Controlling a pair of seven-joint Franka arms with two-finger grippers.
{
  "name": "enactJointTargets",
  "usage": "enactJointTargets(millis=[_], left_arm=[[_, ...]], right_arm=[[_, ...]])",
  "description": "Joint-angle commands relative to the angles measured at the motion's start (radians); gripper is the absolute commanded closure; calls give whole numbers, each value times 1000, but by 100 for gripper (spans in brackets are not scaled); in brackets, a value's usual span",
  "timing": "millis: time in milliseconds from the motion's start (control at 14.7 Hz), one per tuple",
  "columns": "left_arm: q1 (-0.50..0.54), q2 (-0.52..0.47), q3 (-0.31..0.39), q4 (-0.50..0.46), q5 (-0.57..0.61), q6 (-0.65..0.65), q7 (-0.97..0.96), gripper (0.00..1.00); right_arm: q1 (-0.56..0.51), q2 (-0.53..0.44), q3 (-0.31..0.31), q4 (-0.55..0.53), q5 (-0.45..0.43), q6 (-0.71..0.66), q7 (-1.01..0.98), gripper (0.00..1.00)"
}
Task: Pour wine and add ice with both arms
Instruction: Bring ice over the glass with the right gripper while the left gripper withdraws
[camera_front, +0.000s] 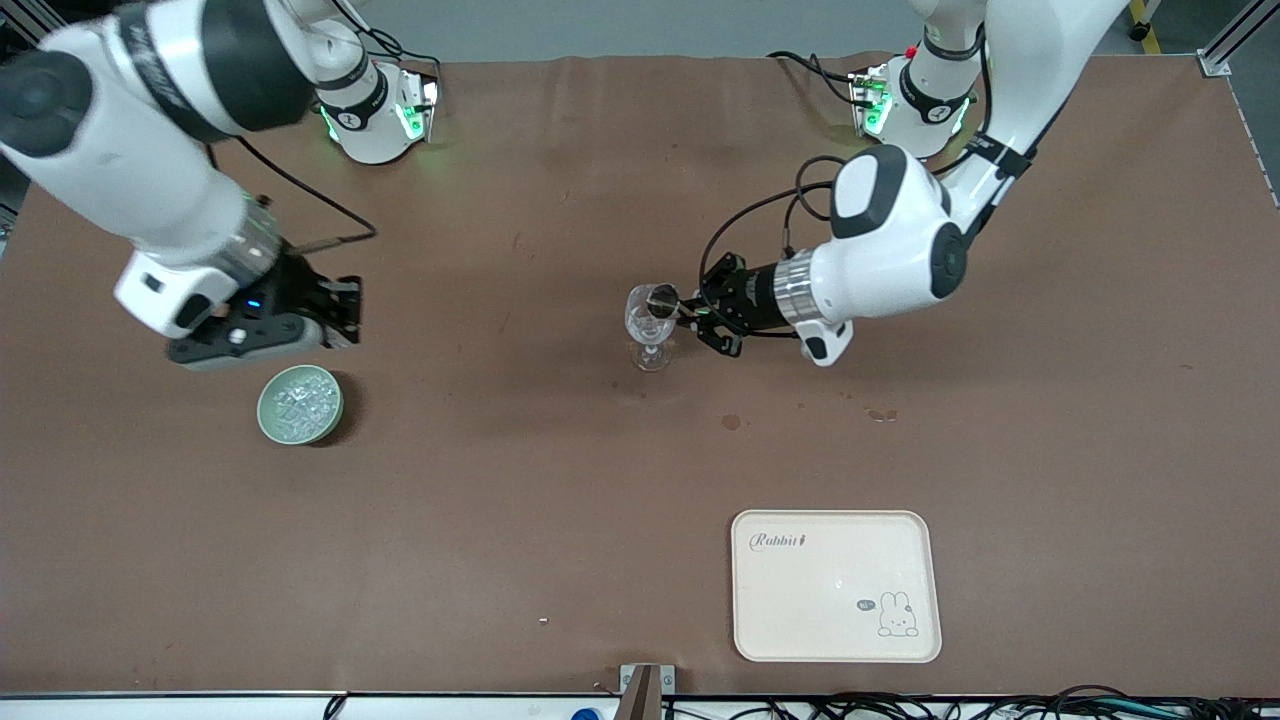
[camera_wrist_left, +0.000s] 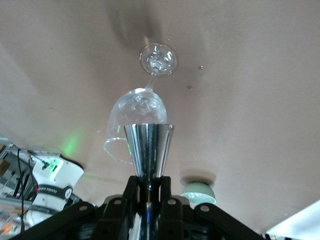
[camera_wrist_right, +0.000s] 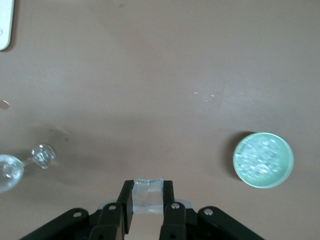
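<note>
Tipping a metal cup (camera_wrist_left: 148, 147) into the wine glass (camera_front: 650, 322), left gripper (camera_front: 692, 315) jaws clenched on it.
Right gripper (camera_wrist_right: 148, 200) jaws grasping an ice cube (camera_wrist_right: 147, 196) beside the ice bowl (camera_front: 300, 405).

I am reading one word only, "Rabbit", in dark script in a corner of the cream tray (camera_front: 835, 585) lying on my desk (camera_front: 560, 500); the small mark beside its bunny drawing is staying unreadable.

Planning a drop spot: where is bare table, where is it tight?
Free: the wide stretch between green ice bowl and wine glass, and between glass and tray. Tight: at the glass, where left gripper tips a metal cup; right gripper hangs beside the bowl.
</note>
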Motion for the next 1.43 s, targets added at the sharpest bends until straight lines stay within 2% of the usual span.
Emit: enactJointTargets(millis=[0, 204, 477, 885, 1158, 1362], left_arm=[[93, 25, -12, 61, -48, -91, 95, 100], [170, 89, -10, 122, -99, -103, 198, 100], [265, 239, -9, 229, -99, -103, 317, 100], [337, 402, -6, 352, -112, -103, 425, 100], [365, 526, 10, 446, -214, -102, 574, 100], [362, 607, 28, 502, -267, -102, 598, 100]], right_arm=[[85, 48, -12, 8, 15, 60, 98, 98], [172, 102, -11, 20, 17, 116, 237, 98], [327, 217, -12, 110, 1, 123, 485, 99], [450, 366, -14, 241, -2, 122, 670, 99], [479, 375, -14, 241, -2, 119, 690, 99], [498, 375, -14, 239, -3, 119, 702, 99]])
